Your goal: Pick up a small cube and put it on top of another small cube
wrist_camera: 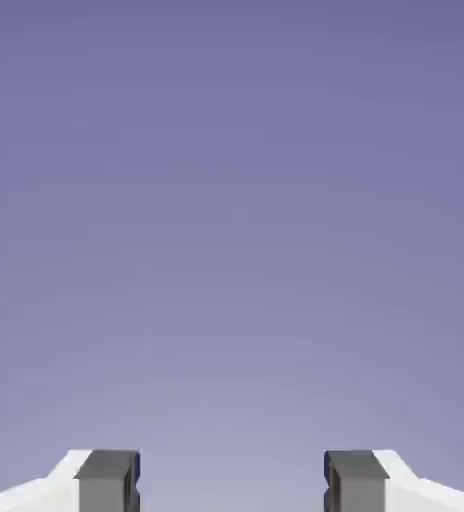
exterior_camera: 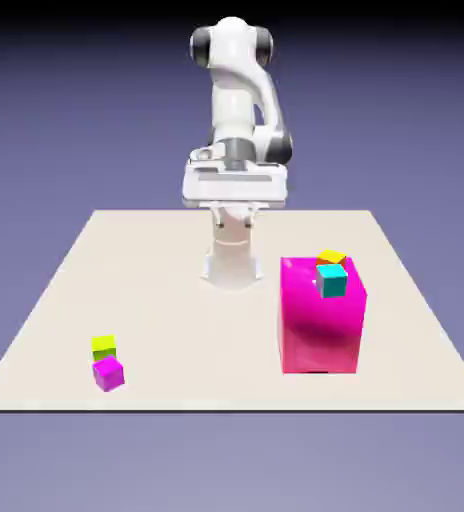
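Gripper (wrist_camera: 232, 482): fingers (wrist_camera: 107, 478) spread wide apart, nothing btwn them. Hand view shows only plain blue-violet backdrop past the tips, no table or cube in sight.

Exterior view: arm (exterior_camera: 238, 110) folded up high over its base near the middle of the table, hand held well above the table (exterior_camera: 156, 290); fingers not resolvable from this view.

Small magenta-purple cube (exterior_camera: 108, 373) sits on the table near the front edge, toward the exterior view's left. It is close to the front edge but not overhanging, and set in from the left edge w/ bare table on that side. Yellow-green small cube (exterior_camera: 103, 346) is just behind it, touching or nearly so; can't tell which. Both rest flat on the table.

Big pink block (exterior_camera: 322, 315) stands on the exterior view's right, well apart from the two small cubes. On its top: a cyan cube (exterior_camera: 331, 279) near the front top edge, a yellow-orange cube (exterior_camera: 331, 258) just behind it.

Wide open strip of bare table btwn the small-cube pair and the pink block; left-rear area also bare. Space above the magenta cube unobstructed.
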